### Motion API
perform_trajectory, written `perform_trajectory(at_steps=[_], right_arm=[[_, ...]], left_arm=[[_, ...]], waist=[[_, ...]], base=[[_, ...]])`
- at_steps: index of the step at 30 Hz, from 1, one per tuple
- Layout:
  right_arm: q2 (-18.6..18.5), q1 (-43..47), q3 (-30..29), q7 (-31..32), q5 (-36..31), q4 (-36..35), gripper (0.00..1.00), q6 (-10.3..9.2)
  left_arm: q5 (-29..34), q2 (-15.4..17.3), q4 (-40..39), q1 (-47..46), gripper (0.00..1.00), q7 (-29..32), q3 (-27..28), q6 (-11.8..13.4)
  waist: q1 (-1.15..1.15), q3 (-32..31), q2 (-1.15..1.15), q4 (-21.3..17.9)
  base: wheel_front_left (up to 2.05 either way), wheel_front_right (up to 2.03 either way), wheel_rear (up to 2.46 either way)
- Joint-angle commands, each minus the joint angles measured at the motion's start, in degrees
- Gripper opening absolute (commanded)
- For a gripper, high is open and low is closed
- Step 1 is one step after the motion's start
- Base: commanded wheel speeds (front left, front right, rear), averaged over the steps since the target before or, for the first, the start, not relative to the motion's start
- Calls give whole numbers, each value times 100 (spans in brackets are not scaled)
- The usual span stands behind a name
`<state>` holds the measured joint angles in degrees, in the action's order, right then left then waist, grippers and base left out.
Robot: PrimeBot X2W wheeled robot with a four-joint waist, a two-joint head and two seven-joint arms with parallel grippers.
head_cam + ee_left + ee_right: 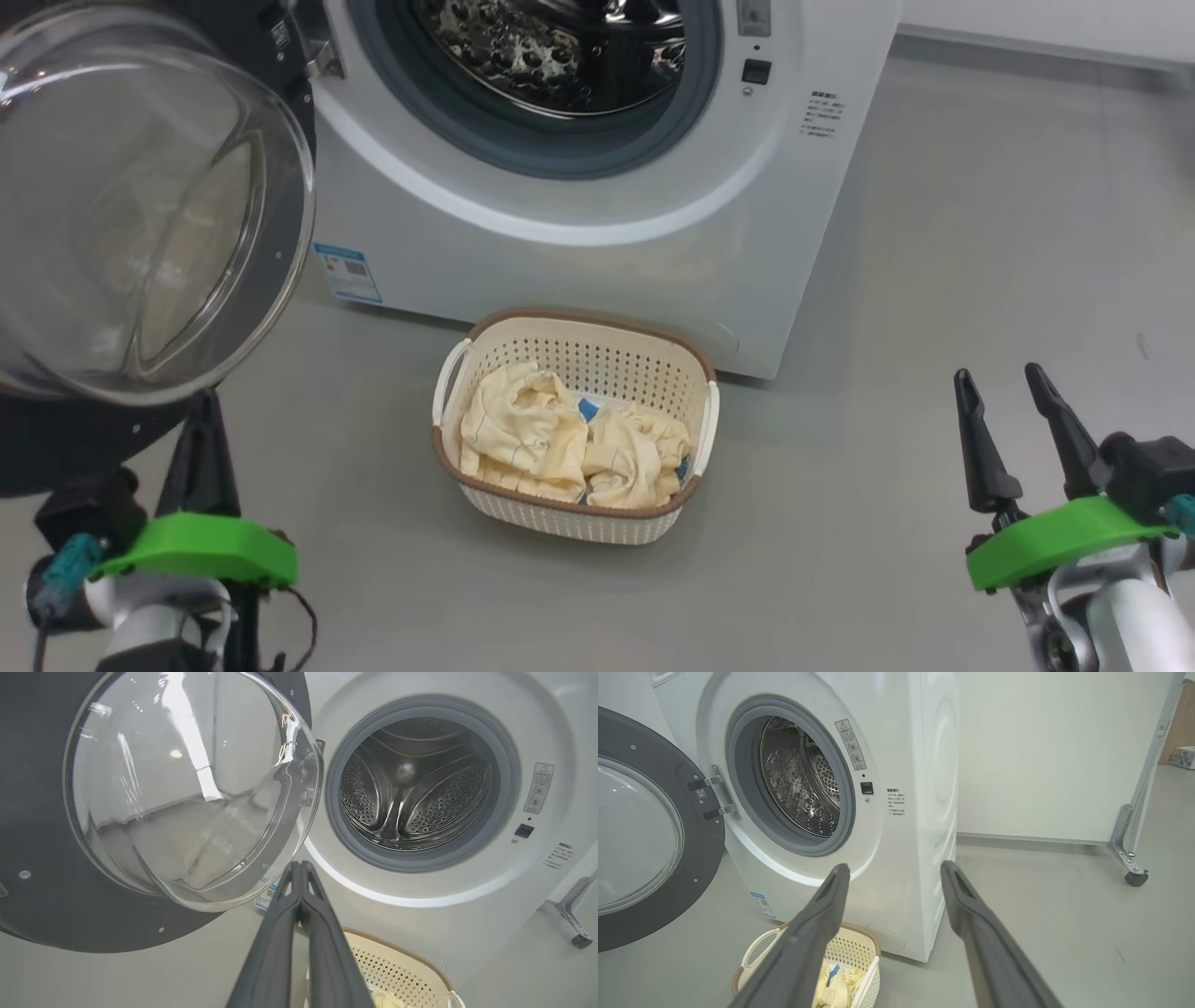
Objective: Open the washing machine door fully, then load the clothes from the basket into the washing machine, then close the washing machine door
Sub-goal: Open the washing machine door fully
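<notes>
Pale yellow clothes [523,431], cream basket [571,525], white washing machine [597,271]

I can read no word letter for letter from here. On the big white front-loading washing machine [924,812], a tall pale warning sticker [850,743] with a triangle sign at its top sits just right of the grey rubber seal [742,788]. Below it, a block of small dark printed lines [895,802] is too fine to read. The print on the blue label sticker [347,272], low on the front's left, is also too small.
</notes>
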<state>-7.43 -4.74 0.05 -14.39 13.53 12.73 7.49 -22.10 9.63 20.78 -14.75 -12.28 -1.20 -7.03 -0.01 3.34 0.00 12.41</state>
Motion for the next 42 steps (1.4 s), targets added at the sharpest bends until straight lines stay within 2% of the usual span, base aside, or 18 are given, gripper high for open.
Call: perform_trajectory(at_steps=[1, 12, 25, 26, 27, 28, 42], right_arm=[[-20, -50, 64, -60, -44, -208, 100, 0], [162, 137, -1, -61, -77, -345, 100, 0], [243, 233, -56, -61, -130, -460, 100, 0], [245, 232, -54, -61, -136, -463, 100, 0], [246, 231, -57, -61, -146, -466, 100, 0], [247, 228, -56, -61, -156, -467, 100, 0], [261, 195, -52, -61, -200, -434, 100, 0]], left_arm=[[60, 102, -280, -57, 0, 21, 111, 1], [134, -218, -755, 625, 0, 7, -355, 38], [33, -466, -721, 899, 2, -250, -635, -2], [6, -481, -714, 901, 41, -257, -636, -6], [7, -493, -704, 897, 95, -262, -638, -9], [-1, -504, -696, 892, 100, -265, -652, -13], [-51, -583, -740, 853, 100, -271, -574, -42]], waist=[[1, -208, 0, -187], [1, -471, 0, -613], [1, -451, 0, -943], [1, -448, 0, -963], [1, -445, 0, -977], [1, -443, 0, -992], [1, -414, 0, -1061]], base=[[0, 0, 0], [0, 0, 0], [0, 0, 0], [0, 0, 0], [0, 0, 0], [0, 0, 0], [0, 0, 0]])
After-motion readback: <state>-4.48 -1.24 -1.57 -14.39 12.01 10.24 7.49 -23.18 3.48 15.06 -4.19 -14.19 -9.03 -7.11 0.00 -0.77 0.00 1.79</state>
